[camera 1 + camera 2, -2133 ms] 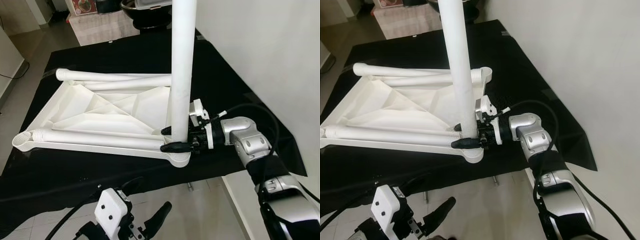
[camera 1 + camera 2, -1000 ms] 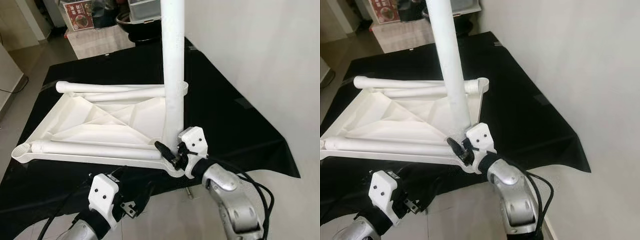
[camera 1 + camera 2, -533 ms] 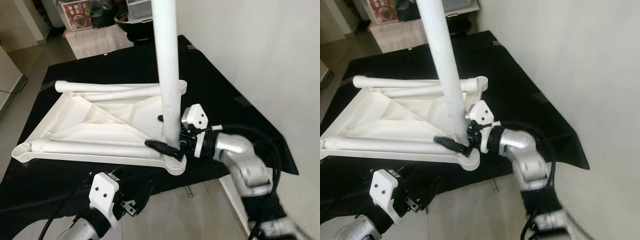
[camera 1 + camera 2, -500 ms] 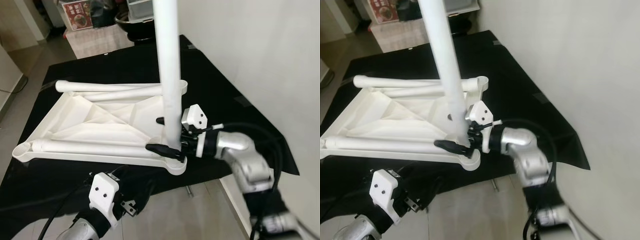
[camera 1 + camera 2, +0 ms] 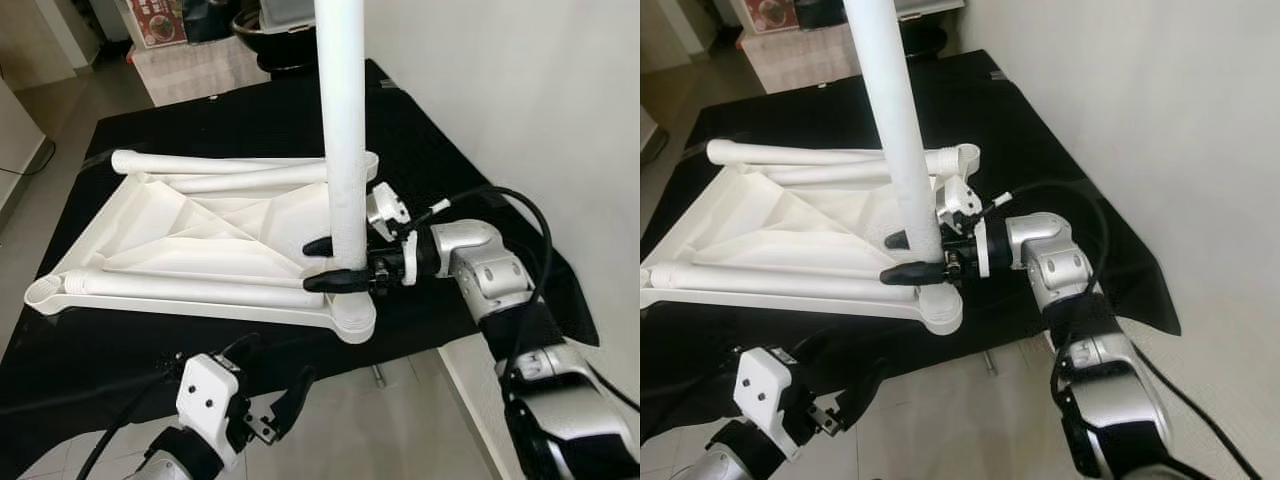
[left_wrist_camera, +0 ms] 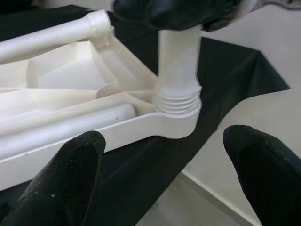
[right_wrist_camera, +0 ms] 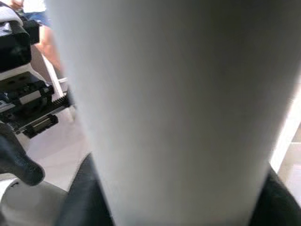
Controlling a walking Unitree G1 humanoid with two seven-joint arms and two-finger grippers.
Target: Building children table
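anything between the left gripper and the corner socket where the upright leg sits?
Nothing solid. In the left wrist view, the left gripper faces the corner socket across bare black cloth and floor; the leg stands in the socket.

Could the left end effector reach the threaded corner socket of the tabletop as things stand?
Probably yes: the left end effector hangs open in front of the table edge, facing the socket with nothing between, though the right end effector grips the leg just above.
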